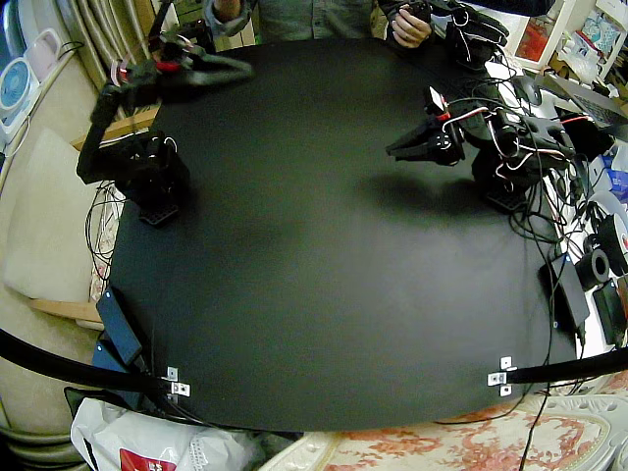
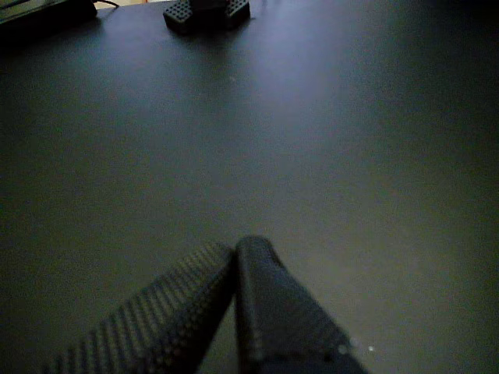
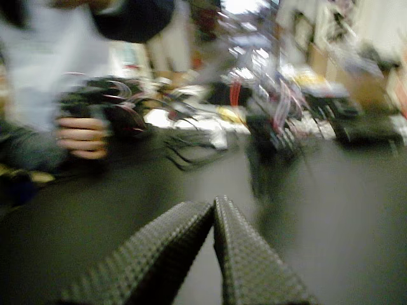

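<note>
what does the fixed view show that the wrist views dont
Only the fixed view: both whole arms, with the left pincer and right pincer held above the black table, plus metal brackets at its near edge and a white bag below it.
Only the wrist views: the textured fingers up close, with their tips together on each pincer.
Both: the black table, a person's hand at the far edge (blurred in a wrist view), and the right arm's red and white wires.
</note>
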